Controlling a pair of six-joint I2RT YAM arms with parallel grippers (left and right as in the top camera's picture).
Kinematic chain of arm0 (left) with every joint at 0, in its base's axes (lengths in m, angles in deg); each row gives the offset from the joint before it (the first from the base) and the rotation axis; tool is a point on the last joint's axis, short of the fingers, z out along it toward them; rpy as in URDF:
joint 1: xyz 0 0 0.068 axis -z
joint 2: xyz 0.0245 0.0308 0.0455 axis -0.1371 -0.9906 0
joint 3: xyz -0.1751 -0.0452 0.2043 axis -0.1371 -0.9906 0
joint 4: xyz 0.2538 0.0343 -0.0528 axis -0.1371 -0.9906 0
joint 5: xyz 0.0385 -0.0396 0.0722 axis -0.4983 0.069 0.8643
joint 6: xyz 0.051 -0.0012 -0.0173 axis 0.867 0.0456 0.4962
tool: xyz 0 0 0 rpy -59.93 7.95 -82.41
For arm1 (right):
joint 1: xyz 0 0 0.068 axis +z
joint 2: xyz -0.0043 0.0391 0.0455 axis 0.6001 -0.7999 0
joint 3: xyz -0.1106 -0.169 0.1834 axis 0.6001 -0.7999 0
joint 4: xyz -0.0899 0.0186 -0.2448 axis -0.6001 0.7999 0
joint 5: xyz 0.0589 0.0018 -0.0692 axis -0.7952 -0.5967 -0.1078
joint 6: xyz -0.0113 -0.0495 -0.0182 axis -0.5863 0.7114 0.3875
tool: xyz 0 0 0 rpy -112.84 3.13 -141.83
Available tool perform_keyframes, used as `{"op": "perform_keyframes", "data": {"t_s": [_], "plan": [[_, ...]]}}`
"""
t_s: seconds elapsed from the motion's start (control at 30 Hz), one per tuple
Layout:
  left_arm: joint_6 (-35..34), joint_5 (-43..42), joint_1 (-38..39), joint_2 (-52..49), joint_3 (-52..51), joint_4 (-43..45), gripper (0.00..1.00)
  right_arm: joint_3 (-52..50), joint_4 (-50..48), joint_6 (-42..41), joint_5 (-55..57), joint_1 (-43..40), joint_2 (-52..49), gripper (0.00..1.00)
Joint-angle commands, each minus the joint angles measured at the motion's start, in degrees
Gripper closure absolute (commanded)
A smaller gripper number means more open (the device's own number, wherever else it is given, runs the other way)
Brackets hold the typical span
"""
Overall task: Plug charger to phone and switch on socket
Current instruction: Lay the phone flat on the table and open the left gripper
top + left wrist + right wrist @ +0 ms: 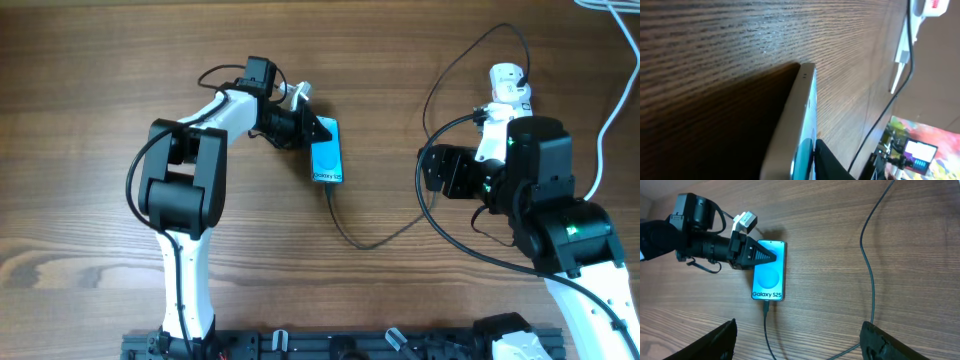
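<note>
The phone [328, 162] lies on the wooden table with its light blue screen up, showing "Galaxy S25" in the right wrist view [768, 271]. My left gripper [317, 130] is shut on the phone's top end; one black finger presses on the screen [826, 161]. The charger's thin black cable [372, 243] is plugged into the phone's bottom end [767, 308] and runs right and up to the white socket [510, 86] with its red mark. My right gripper [433, 170] is open and empty, hovering right of the phone with its fingers wide apart [799, 328].
A thick white cord [603, 120] curves along the table's right edge. The socket's end and the cable also show at the far edge of the left wrist view [932, 5]. The black cable loops over the table between the phone and my right arm.
</note>
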Motion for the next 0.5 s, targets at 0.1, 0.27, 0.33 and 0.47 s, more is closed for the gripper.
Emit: {"op": "perform_keyframes", "data": {"t_s": [0.1, 0.27, 0.33, 0.47], "plan": [[-2.1, 19.06, 0.35, -2.32, -1.38, -3.63, 0.82, 0.42, 0.02, 1.11, 1.22, 0.09, -0.35, 0.2], [-5.53, 25.03, 0.42, -2.32, -1.38, -4.76, 0.82, 0.42, 0.07, 1.09, 1.86, 0.09, -0.35, 0.21], [-5.49, 25.16, 0.44, -2.32, -1.38, -5.4, 0.81, 0.42, 0.04, 1.09, 1.86, 0.09, -0.35, 0.2], [-5.46, 25.16, 0.44, -2.32, -1.38, -5.9, 0.8, 0.42, 0.07, 0.94, 2.69, 0.09, -0.35, 0.2]]}}
